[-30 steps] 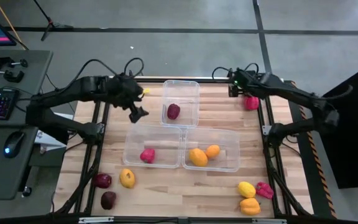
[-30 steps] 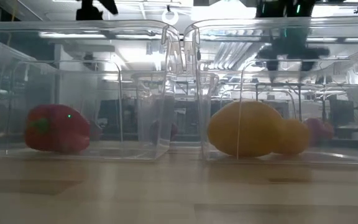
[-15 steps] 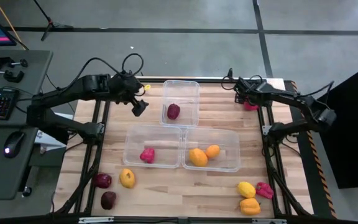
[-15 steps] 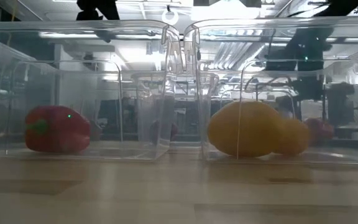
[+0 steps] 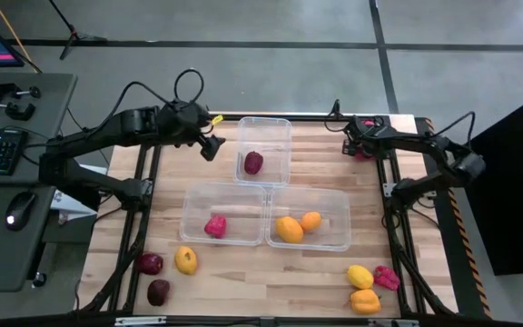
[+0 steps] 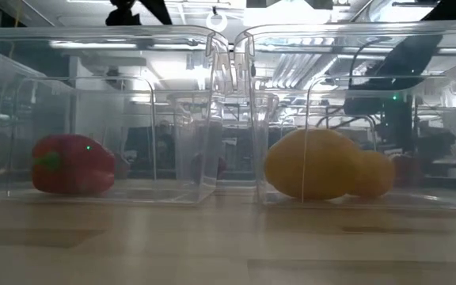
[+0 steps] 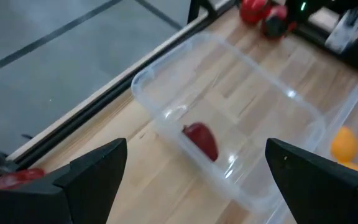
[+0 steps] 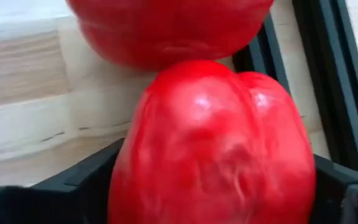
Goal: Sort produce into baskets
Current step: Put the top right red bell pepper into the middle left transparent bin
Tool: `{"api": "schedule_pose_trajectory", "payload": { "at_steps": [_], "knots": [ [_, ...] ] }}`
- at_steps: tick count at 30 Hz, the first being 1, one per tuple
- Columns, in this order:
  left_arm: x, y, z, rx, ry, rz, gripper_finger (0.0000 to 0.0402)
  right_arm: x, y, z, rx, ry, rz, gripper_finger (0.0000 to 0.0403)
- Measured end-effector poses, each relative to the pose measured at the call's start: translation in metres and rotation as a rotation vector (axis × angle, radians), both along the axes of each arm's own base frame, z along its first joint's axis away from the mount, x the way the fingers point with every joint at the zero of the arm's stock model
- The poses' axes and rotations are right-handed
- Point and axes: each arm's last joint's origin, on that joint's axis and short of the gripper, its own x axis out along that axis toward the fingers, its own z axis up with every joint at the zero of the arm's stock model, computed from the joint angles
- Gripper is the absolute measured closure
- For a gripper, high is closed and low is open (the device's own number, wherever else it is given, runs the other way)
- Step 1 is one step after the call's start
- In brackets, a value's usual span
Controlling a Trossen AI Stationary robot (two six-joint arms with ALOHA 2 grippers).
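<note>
1. Red, glossy skin fills the right wrist view: a red pepper (image 8: pixel 213 143) sits between the dark fingers (image 8: pixel 73 186) of the right claw (image 5: pixel 360 145), one finger on each flank. Whether they already press on it cannot be told.
2. Location: far right corner of the desk (image 5: pixel 243 272), about two o'clock from the baskets, with a second red piece (image 8: pixel 166 25) touching it beyond.
3. Handling, as a judgement: the pepper looks light, smooth and slippery, with rounded lobes. A hold across its widest part, low on the body, seems safest, and moderate pressure should keep it from squirting out.
4. Destination: probably the basket (image 5: pixel 189 204) at the near left, which holds a red pepper piece (image 5: pixel 214 227).
5. Left claw (image 5: pixel 209 148) hovers with fingers wide and empty, at nine o'clock from the far basket (image 5: pixel 263 123) holding a maroon piece (image 5: pixel 253 163).
</note>
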Motion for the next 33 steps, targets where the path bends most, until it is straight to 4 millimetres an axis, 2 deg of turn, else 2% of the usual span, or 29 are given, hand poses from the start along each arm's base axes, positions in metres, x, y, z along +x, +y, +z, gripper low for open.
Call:
{"api": "schedule_pose_trajectory", "payload": {
  "at_steps": [2, 4, 8, 12, 15, 19, 24, 26, 29, 33],
  "knots": [
    [0.002, 0.001, 0.003, 0.006, -0.044, 0.005, 0.0030, -0.001, 0.005, 0.006, 0.022, -0.023, 0.031, 0.0114],
    [0.004, 0.001, 0.007, 0.011, -0.084, 0.008, 0.0030, -0.002, 0.010, 0.019, 0.026, -0.046, 0.066, 0.0116],
    [0.004, 0.000, 0.026, 0.020, -0.186, -0.016, 0.0030, 0.006, 0.026, 0.060, -0.101, -0.183, 0.194, 0.0116],
    [0.001, -0.001, 0.046, 0.037, -0.270, -0.025, 0.0030, 0.026, 0.045, 0.108, -0.406, -0.510, 0.347, 0.0116],
    [0.000, -0.001, 0.050, 0.057, -0.276, -0.012, 0.0030, 0.046, 0.062, 0.130, -0.512, -0.763, 0.511, 0.0116],
    [-0.002, -0.001, 0.047, 0.046, -0.248, -0.013, 0.0030, 0.083, 0.091, 0.137, -0.494, -0.984, 0.729, 0.0116],
    [-0.002, -0.007, 0.046, 0.072, -0.199, -0.126, 0.0030, 0.143, 0.142, 0.121, -0.387, -1.145, 0.907, 0.0116],
    [-0.005, -0.009, 0.047, 0.096, -0.175, -0.165, 0.0030, 0.170, 0.165, 0.122, -0.370, -1.194, 0.970, 0.0116],
    [-0.014, -0.013, 0.048, 0.123, -0.148, -0.196, 0.0030, 0.208, 0.195, 0.131, -0.375, -1.175, 1.090, 0.0116],
    [-0.030, -0.021, 0.047, 0.129, -0.152, -0.265, 0.0030, 0.249, 0.214, 0.139, -0.322, -1.077, 1.158, 0.0114]
  ]
}}
